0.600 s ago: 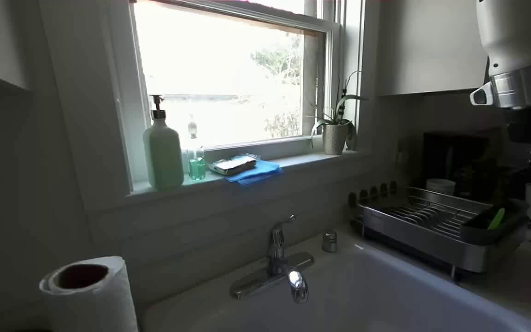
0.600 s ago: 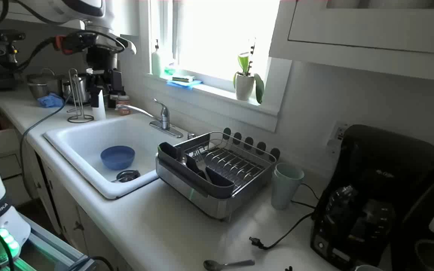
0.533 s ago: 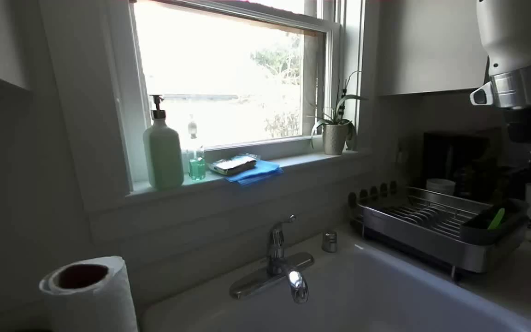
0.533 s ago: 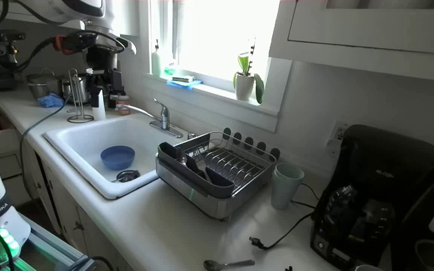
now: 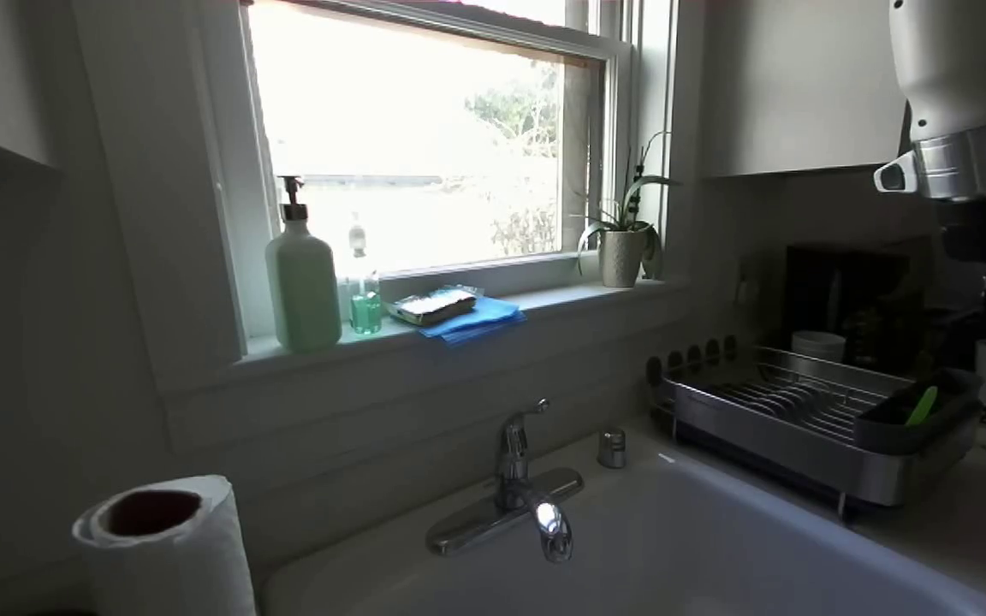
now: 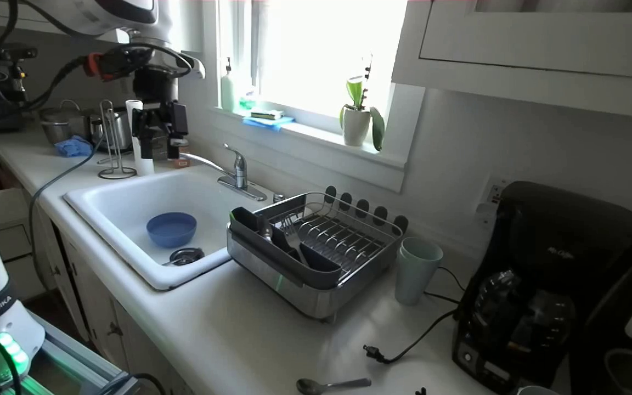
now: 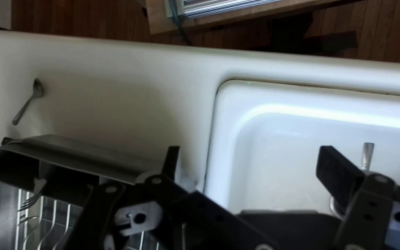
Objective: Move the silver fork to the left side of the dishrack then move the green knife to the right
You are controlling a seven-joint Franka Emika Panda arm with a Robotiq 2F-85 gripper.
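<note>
The gripper (image 7: 252, 166) hangs up high, its two fingers (image 7: 337, 170) spread wide with nothing between them, and the sink (image 7: 280, 154) shows under the gap. The silver fork (image 6: 292, 236) is lower, off to one side and well apart: in the wrist view it lies left of both fingers. It leans, tines up, in the middle part of the dark cutlery cup (image 6: 280, 260) on the dishrack (image 6: 272, 277). Its long way runs slantwise to the line the fingers close on, so I think the gripper must go sideways, then down, and turn a bit. The green knife (image 5: 921, 406) pokes up from the cup's end nearer the gripper; it's too dark to tell how deep it sits.
</note>
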